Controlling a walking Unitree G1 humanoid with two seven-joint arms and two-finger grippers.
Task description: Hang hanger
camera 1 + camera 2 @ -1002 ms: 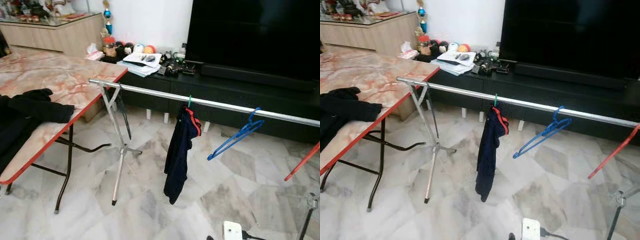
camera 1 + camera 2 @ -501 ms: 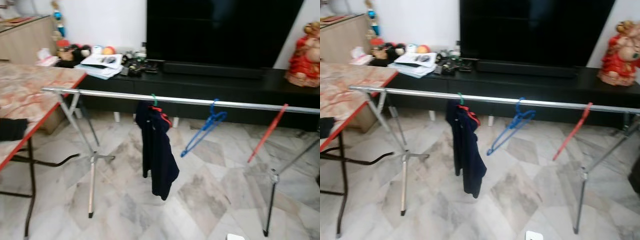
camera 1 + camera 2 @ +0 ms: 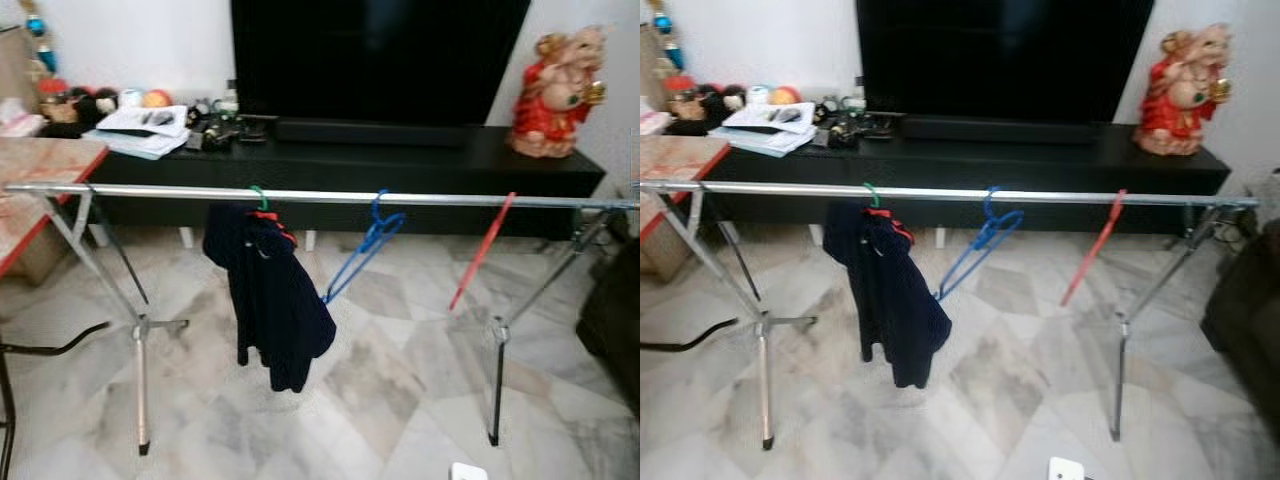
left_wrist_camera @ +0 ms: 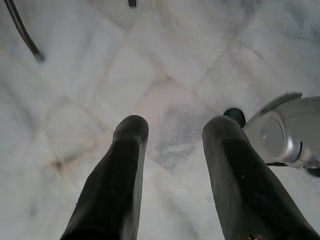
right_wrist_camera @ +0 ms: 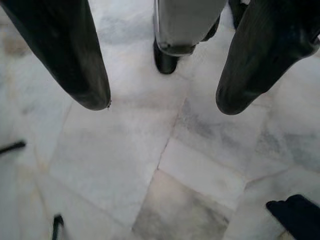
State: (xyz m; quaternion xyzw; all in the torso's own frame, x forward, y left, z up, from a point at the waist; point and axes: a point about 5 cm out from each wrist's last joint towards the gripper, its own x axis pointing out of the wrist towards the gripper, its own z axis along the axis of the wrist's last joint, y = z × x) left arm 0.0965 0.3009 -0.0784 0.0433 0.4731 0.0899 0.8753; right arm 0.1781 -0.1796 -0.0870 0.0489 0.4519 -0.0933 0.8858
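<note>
the blue hanger (image 3: 365,248), mid-frame, looks light, stiff and slippery; grip its neck. both the left gripper (image 4: 172,132) and the right gripper (image 5: 160,107) hang spread, empty.

Rail (image 3: 940,193) — dark garment (image 3: 885,295), blue hanger (image 3: 975,243), red hanger (image 3: 1092,250) hanging.

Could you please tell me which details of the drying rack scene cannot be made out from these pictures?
- Green hanger: the dark garment covers all but its hook, both eye views.
- Items on the TV console: too small and blurred to name.
- Folding table: cut off by the left edge.
- White object on the floor: cut by the bottom edge.
</note>
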